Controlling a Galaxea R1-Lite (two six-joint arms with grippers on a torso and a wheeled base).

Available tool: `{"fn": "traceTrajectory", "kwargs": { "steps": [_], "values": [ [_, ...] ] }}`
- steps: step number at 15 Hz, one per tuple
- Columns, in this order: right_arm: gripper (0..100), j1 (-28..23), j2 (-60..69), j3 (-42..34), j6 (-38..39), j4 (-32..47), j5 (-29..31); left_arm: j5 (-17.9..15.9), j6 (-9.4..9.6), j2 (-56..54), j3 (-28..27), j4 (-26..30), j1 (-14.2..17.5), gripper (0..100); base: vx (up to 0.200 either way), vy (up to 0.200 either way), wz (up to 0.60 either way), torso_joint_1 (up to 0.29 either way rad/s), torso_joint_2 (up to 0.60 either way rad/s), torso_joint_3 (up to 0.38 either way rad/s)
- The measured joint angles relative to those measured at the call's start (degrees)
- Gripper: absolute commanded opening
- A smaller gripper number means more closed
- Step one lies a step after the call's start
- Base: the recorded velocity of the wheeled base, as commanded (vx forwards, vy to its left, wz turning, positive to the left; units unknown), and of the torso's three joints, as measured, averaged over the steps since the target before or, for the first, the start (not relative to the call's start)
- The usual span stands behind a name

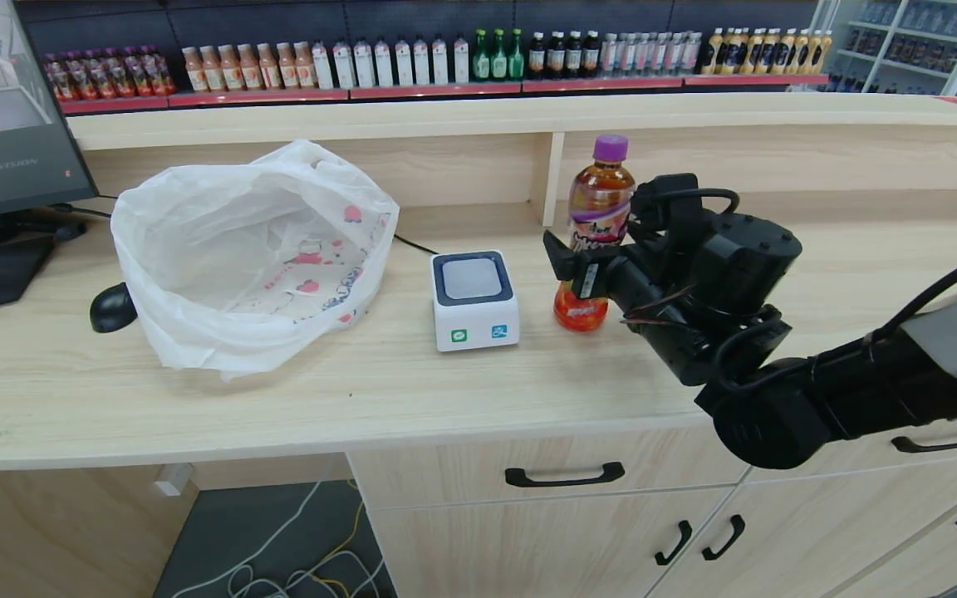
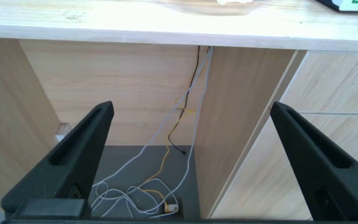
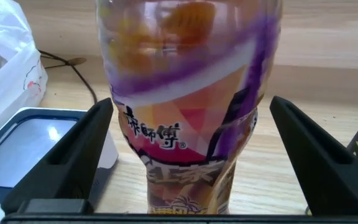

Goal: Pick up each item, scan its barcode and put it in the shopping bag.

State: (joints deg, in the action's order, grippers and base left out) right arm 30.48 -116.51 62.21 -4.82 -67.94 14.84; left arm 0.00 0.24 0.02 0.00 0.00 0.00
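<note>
Fingers of my right gripper are spread wide, straddling the bottle at label height; can't tell if the pads touch it. That bottle stands upright on the counter, right of centre in the head view, purple cap up. Just left of it, at frame centre: the scanner, window facing up. Further left is the shopping bag, mouth open, with a mouse just beside its left side. My left gripper is also spread wide and holds nothing, in front of the counter edge, facing the cables underneath.
</note>
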Motion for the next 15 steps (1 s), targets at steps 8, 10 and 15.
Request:
{"fn": "traceTrajectory", "kwargs": {
  "steps": [8,10,15],
  "values": [
    [100,-0.1,-2.2,2.1,0.1,-0.8,1.4,0.0,0.02,0.0,0.0,0.0,0.0,100,0.000,0.000,0.00,0.000,0.00,0.000],
    [100,-0.1,-2.5,2.1,0.1,-0.8,1.6,0.0,0.02,0.0,0.0,0.0,0.0,100,0.000,0.000,0.00,0.000,0.00,0.000],
    [0,-0.1,-3.0,2.2,0.5,-1.8,1.5,0.0,0.00,0.0,0.0,0.0,0.0,100,0.000,0.000,0.00,0.000,0.00,0.000]
  ]
}}
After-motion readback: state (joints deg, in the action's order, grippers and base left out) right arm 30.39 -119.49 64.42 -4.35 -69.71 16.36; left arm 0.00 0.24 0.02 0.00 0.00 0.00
